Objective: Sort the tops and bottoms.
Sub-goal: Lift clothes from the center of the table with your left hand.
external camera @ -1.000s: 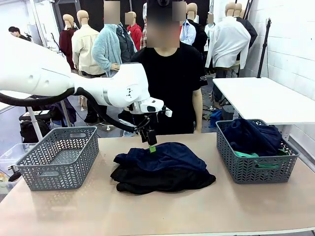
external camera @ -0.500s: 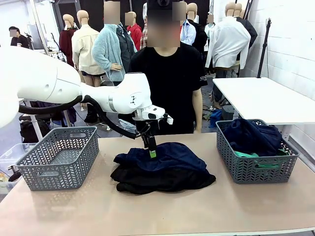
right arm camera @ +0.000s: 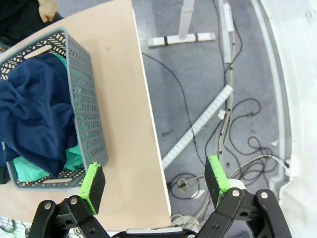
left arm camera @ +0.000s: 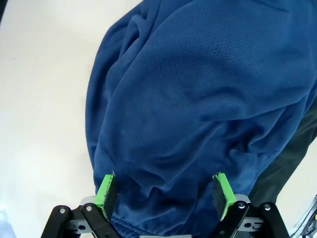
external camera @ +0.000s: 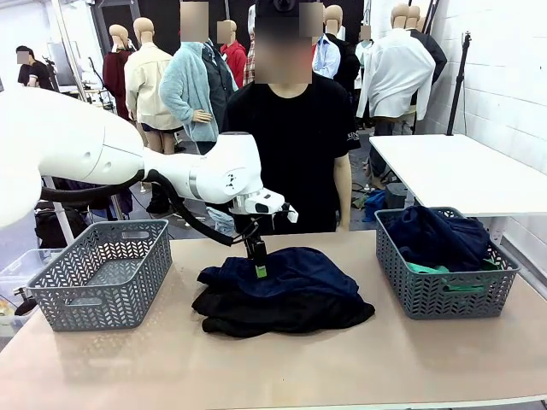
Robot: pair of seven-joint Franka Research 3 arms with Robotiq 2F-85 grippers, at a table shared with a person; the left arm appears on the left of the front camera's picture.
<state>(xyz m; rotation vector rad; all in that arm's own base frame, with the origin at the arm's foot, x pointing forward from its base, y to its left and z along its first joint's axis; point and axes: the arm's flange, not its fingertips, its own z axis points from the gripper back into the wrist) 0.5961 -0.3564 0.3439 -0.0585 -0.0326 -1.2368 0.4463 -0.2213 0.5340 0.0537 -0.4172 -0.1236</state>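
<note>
At the table's middle lies a pile: a blue mesh garment on top of a black one. My left gripper points straight down at the blue garment's back left part. In the left wrist view it stands open, its green pads astride a fold of the blue cloth, right at the surface. The tops lie in the right basket: a navy shirt over a green one. My right gripper hangs open high above that basket's outer side, holding nothing.
A grey basket stands at the table's left with nothing visible inside. A person in a black T-shirt stands at the far edge, behind the pile. Beyond the table's right edge lies floor with cables.
My left gripper has come down a little and shifted slightly left onto the blue garment. The pile and both baskets have stayed put.
</note>
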